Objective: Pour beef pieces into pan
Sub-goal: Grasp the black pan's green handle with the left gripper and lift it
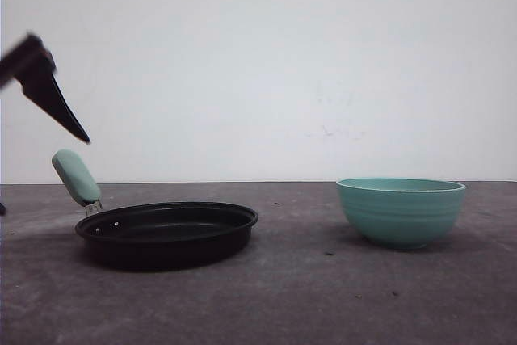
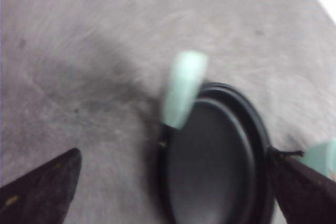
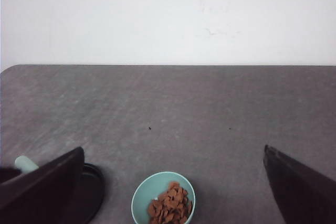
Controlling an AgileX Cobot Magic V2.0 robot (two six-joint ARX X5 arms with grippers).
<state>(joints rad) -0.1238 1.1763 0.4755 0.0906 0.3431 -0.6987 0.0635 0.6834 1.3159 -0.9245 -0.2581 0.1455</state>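
- The wide shallow black frying pan (image 1: 168, 232) with mint-green handle (image 1: 77, 177) sits on the grey worktop (image 1: 323, 296), holding nothing.
- Well apart to its right stands the teal ribbed bowl (image 1: 401, 211), holding the reddish-brown beef pieces (image 3: 169, 204).
- The left hand (image 2: 173, 182) hangs over the pan handle, fingers spread wide.
- The right hand (image 3: 173, 182) is held back, well away from the bowl, also spread wide.
- Behind is a white wall (image 1: 283, 62).

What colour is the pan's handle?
Mint green, on a black pan; the handle shows best in the front view.
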